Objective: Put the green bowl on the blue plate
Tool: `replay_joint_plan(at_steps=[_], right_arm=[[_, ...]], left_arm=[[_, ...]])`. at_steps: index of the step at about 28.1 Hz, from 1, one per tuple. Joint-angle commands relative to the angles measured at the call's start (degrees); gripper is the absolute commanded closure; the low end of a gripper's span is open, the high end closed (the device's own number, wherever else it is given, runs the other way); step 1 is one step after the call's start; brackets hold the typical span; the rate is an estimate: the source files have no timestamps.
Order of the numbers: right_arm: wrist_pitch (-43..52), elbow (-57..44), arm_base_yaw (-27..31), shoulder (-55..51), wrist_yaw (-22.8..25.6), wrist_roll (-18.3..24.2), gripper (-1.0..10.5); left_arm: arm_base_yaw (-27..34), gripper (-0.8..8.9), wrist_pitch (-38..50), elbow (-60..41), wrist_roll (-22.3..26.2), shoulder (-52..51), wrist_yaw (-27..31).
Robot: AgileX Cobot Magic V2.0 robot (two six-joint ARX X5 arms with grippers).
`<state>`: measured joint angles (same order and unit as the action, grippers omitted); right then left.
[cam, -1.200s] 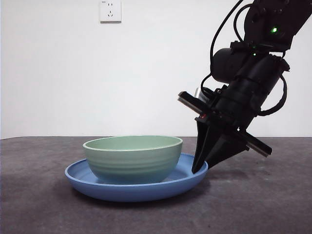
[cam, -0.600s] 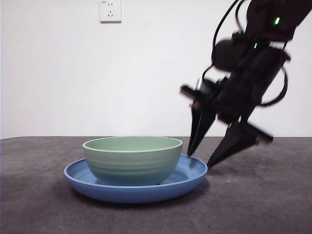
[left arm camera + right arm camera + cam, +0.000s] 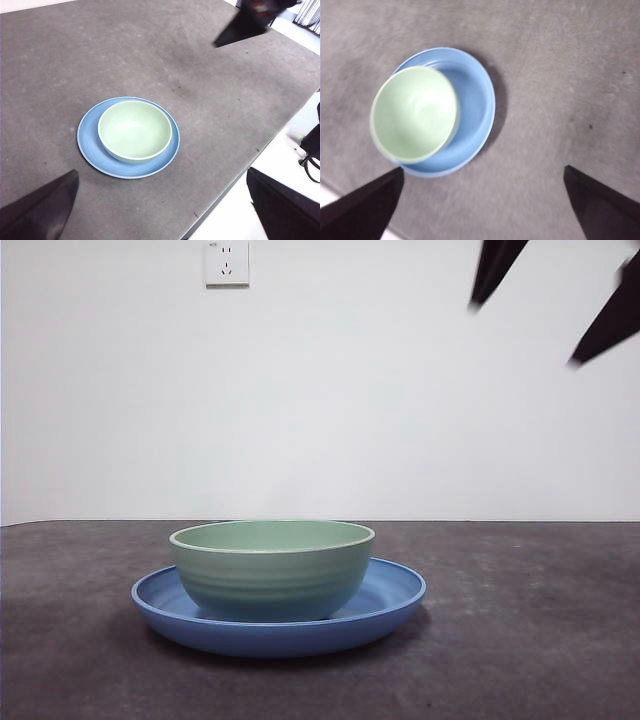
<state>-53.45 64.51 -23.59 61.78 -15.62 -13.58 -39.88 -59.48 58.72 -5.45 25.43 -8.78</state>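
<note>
The green bowl (image 3: 271, 568) was found seated upright inside the blue plate (image 3: 392, 592), offset toward one side of it so that a wider crescent of bare blue was left showing on the other, as was confirmed from the right wrist view, where the bowl (image 3: 414, 114) was seen to overlap one rim of the plate (image 3: 479, 107). The plate itself was lying flat on the dark grey table (image 3: 540, 640).

A second before, the right gripper (image 3: 553, 302) had been set down at the plate's edge with its jaws nearly together; half a second before, it had been lifted and spread. By this moment it had been drawn up and away, so that only two black tips were left visible at the top corner of the front view, well apart from each other and holding nothing. Neither bowl nor plate appeared to have been disturbed by the withdrawal.

The left gripper (image 3: 165, 210) was kept high above the table, its jaws wide apart and empty, well clear of the crockery.

From this the placement was judged to be complete, with only the retreat of the arm remaining, though the bowl was not centred
</note>
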Motion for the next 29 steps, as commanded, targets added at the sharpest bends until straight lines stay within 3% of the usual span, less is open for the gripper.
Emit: replay_joint_plan(at_steps=[1,17,29], right_arm=[[-3.2,1.0,-1.0,-5.9,0.7,2.4,4.0],[-18.6,1.0,-2.9,-33.1,0.6,3.7,4.0],[-19.2,1.0,-2.9,-36.2,0.5,3.5,4.0]], left_arm=[[-0.3,2.19,0.8,0.5,-0.2,0.0,0.0],[-0.3,2.20,0.8,0.5,-0.2,0.0,0.0],[-0.3,2.20,0.4,0.5,-0.2,0.0,0.0]])
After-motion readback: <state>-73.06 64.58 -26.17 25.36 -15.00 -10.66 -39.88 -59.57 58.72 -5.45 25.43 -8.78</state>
